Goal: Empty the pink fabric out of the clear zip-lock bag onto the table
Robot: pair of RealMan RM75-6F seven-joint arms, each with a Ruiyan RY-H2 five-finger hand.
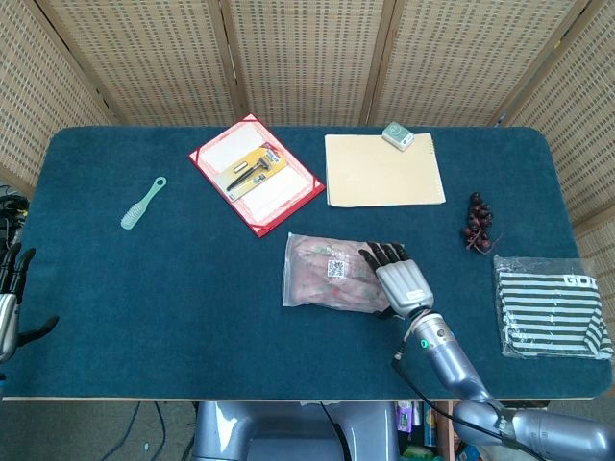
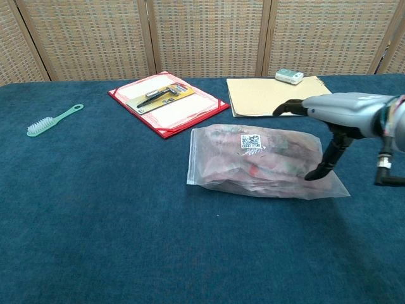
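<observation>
Pink fabric still bagged (zip-lock bag (image 1: 341,276)), right hand (image 1: 401,281) hovers flat, fingers spread, thumb perhaps touching it.

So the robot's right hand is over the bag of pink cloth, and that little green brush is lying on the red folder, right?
Not quite. The right hand is over the zip-lock bag of pink fabric, but the green brush lies on the bare blue table, apart from the red folder and to its left. The head view shows this.
</observation>
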